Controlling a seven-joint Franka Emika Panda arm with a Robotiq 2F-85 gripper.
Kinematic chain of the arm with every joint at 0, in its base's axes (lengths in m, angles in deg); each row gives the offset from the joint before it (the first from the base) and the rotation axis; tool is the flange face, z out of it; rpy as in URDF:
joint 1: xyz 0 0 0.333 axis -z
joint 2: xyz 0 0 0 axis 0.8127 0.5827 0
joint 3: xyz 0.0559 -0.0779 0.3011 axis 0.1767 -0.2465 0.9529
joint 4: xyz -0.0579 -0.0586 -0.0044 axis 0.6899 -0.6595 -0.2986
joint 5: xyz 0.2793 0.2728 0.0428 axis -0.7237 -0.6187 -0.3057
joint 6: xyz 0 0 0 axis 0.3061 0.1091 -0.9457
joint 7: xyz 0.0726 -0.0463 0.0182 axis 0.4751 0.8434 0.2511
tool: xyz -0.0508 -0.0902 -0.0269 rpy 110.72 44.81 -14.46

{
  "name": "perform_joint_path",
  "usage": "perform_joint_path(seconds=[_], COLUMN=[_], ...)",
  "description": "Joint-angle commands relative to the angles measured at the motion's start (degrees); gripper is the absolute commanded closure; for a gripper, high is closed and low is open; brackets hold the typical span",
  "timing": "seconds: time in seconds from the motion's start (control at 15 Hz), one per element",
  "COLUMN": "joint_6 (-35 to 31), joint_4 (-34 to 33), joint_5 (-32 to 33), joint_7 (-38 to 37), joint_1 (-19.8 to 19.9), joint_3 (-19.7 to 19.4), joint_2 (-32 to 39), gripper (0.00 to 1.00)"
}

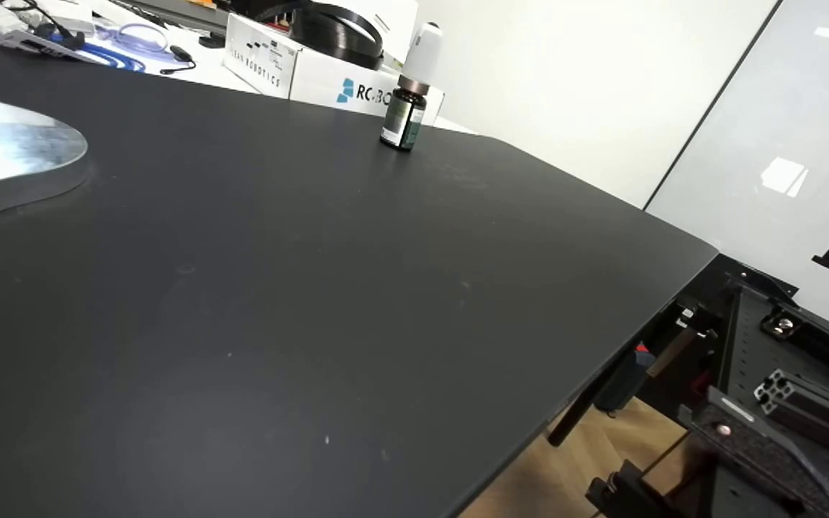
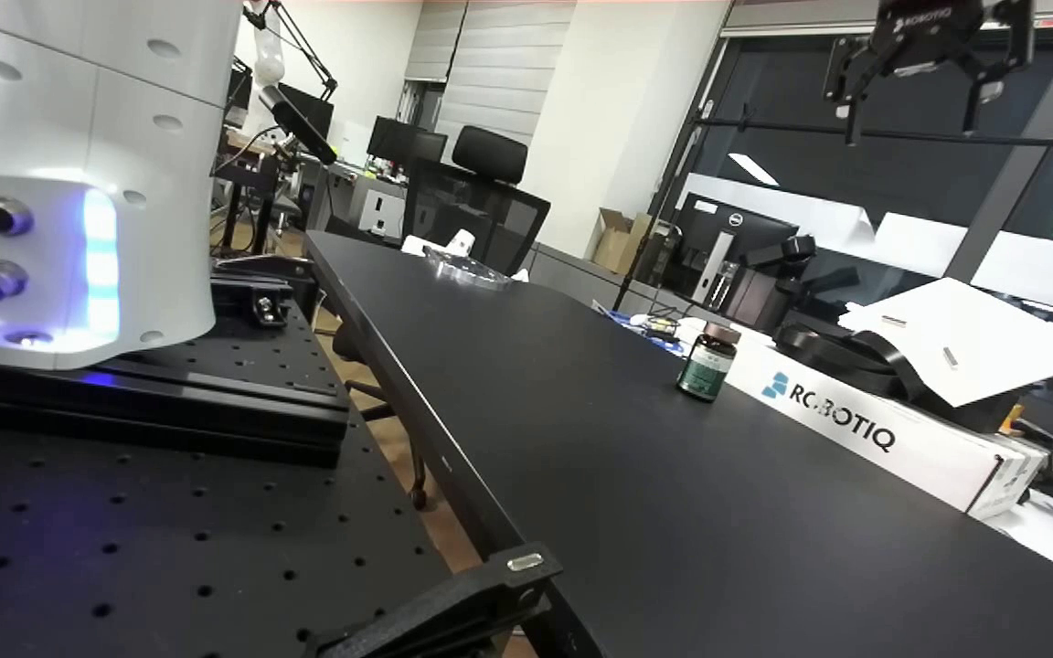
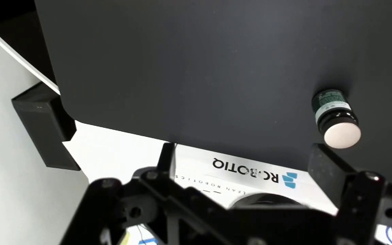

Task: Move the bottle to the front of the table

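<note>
The small dark bottle with a brown cap and green-and-white label stands upright on the black table. It shows in both exterior views [image 1: 404, 121] [image 2: 707, 366] and in the wrist view [image 3: 332, 107], near the table edge by the white box. The black tabletop [image 1: 299, 273] also shows in the exterior view [image 2: 526, 402] and wrist view [image 3: 182, 68]. My gripper [image 2: 911, 133] hangs high above the table, apart from the bottle. In the wrist view its fingers [image 3: 244, 146] are wide apart with nothing held; the bottle lies beyond the right finger. My gripper is out of view in an exterior view.
A white Robotiq box [image 2: 856, 420] with black items and a white sheet on top lies along the table edge beside the bottle. A shiny clear-looking plate [image 1: 11, 144] lies on the table. A white rounded object [image 1: 423, 54] appears behind the bottle. Cables [image 1: 127, 50] lie beyond.
</note>
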Motion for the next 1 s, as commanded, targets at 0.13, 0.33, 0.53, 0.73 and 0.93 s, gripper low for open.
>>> perform_joint_path(seconds=[0.13, 0.33, 0.53, 0.73, 0.93], joint_6=[1.48, 2.31, 3.26, 5.63, 9.15], joint_4=[-17.68, -26.83, -34.73, -40.94, -45.54], joint_5=[-5.97, -7.34, -7.11, -6.66, -6.47], joint_7=[-2.25, -3.08, -3.92, -4.38, -4.45], joint_1=[-3.73, -6.00, -7.58, -8.31, -8.16], joint_3=[4.58, 7.18, 8.19, 7.92, 7.43], joint_2=[18.39, 27.50, 35.91, 42.37, 46.26], gripper=[0.00, 0.00, 0.00, 0.00, 0.00])
